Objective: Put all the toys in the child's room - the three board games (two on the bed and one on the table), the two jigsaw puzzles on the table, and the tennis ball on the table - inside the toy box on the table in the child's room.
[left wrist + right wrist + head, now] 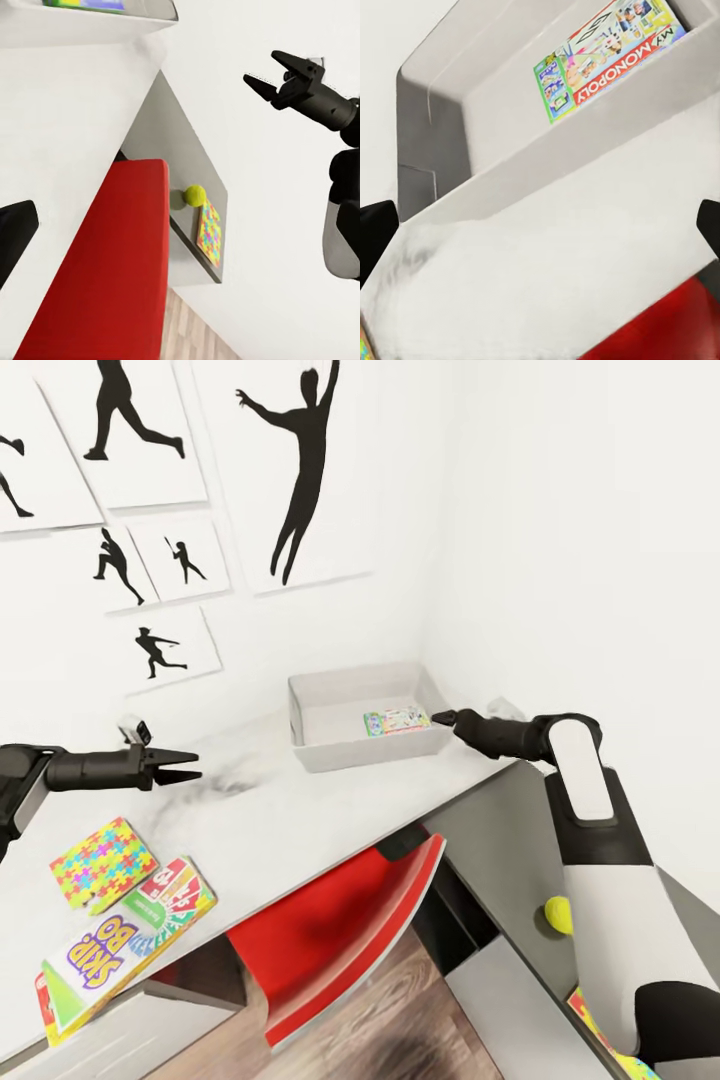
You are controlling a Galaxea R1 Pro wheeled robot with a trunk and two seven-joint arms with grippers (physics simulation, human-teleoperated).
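Toy box: shallow grey bin, colourful Monopoly box inside. Both jaws spread, empty.

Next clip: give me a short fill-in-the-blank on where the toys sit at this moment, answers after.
1. The board game lying inside the toy box is printed with the word ____.
2. The tennis ball rests on the lower, ____ grey section of the table.
3. The chair tucked under the table is ____ in colour.
4. The Skip-Bo box lies beside a jigsaw puzzle near the ____ gripper.

Missing words: Monopoly; dark; red; left
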